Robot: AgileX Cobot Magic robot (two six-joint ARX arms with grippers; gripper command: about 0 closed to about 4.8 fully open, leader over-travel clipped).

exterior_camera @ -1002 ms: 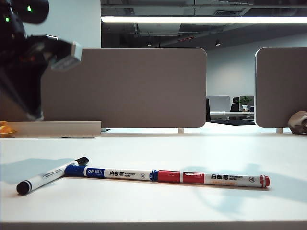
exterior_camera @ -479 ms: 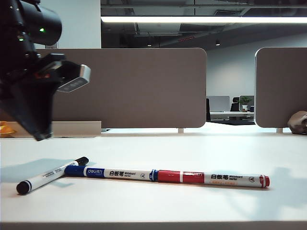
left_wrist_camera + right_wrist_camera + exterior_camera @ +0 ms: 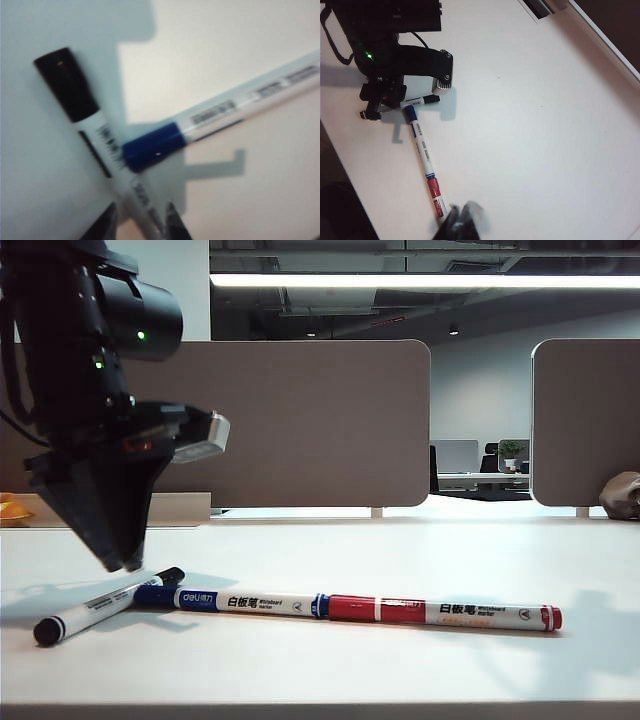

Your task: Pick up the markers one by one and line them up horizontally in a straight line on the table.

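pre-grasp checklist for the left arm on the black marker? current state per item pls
1. Left gripper over the black marker: ok, its tips sit either side of the barrel in the left wrist view.
2. Jaws apart enough to take the barrel: ok, not closed on it yet.
3. Black marker lying flat on the table: ok, but angled, not in line.
4. Blue marker clear of the grasp: not ok, its cap sits against the black barrel close to the tips.
5. Blue and red marker end to end in a row: ok.
6. Right gripper out of the way: ok, shut, above the red end.
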